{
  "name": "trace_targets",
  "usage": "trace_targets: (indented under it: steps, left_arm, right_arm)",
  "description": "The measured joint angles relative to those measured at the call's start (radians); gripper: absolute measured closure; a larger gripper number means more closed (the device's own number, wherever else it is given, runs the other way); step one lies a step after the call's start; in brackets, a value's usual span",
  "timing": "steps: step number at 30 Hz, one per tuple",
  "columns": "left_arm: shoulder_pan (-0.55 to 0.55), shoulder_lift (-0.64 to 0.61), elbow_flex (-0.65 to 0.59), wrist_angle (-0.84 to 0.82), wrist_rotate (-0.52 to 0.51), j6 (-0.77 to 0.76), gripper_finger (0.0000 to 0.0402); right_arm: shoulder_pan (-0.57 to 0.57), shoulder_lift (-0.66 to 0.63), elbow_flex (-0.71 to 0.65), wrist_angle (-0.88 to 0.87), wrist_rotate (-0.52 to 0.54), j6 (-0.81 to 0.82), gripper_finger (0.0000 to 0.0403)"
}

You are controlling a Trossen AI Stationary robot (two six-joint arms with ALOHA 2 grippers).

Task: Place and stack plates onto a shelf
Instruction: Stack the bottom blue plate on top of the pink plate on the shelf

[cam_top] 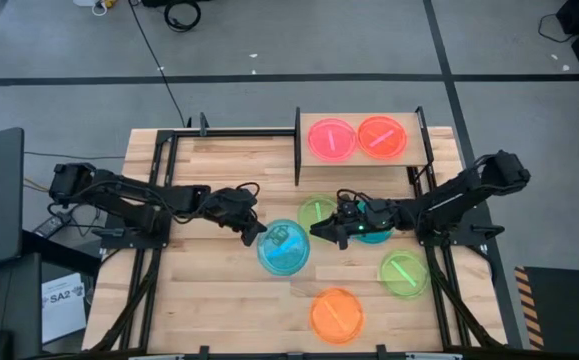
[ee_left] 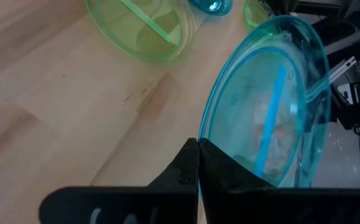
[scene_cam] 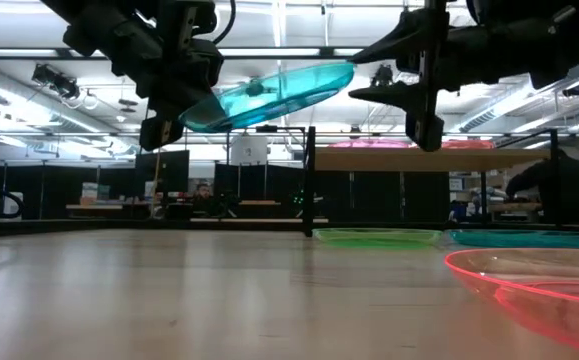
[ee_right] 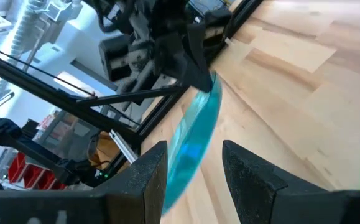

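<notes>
- The left tool [cam_top: 252,228] is clamped on the rim of a blue plate [cam_top: 283,248], holding it tilted in the air above the middle of the tabletop [cam_top: 209,290].
- The right tool [cam_top: 331,229] hovers just beside that plate with its fingers apart, pointed at the free rim; this looks like a handover in the air.
- Risk: the left tool pinches only a thin edge, so a nudge from the right tool could twist the slick plate loose and drop it.
- Risk: if the left tool lets go before the right one has closed, the plate probably falls onto the green plate [cam_top: 316,212] nearby.
- Risk: the two tools work very close together and may knock into each other.
- The shelf [cam_top: 361,155] stands at the far edge, towards the right corner, already carrying a pink plate [cam_top: 331,139] and a red-orange plate [cam_top: 381,136] side by side, so any further plate must be stacked.
- A teal plate [cam_top: 374,232] lies under the right arm, a second green plate [cam_top: 403,272] near the right edge, and an orange plate [cam_top: 337,315] near the front edge.
- The shelf's black posts [cam_top: 297,145] and the right arm itself stand between the held plate and the shelf.
</notes>
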Motion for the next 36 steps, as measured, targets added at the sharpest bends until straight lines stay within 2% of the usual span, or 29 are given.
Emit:
trace_targets:
  steps: [5, 13, 23, 36]
  left_arm:
    - [0.007, 0.000, 0.000, 0.000, 0.000, -0.003, 0.0399]
    - [0.007, 0.000, 0.000, -0.023, 0.001, -0.041, 0.0396]
    - [0.007, 0.000, 0.000, -0.069, 0.044, -0.108, 0.0395]
    - [0.007, 0.000, 0.000, -0.071, 0.045, -0.108, 0.0394]
  right_arm:
    - [0.012, 0.066, 0.002, 0.062, 0.000, 0.018, 0.0243]
    - [0.022, 0.138, 0.068, 0.068, -0.001, 0.028, 0.0243]
    - [0.022, 0.135, 0.081, 0.060, -0.001, 0.030, 0.0251]
    - [0.022, 0.136, 0.080, -0.084, -0.001, 0.081, 0.0270]
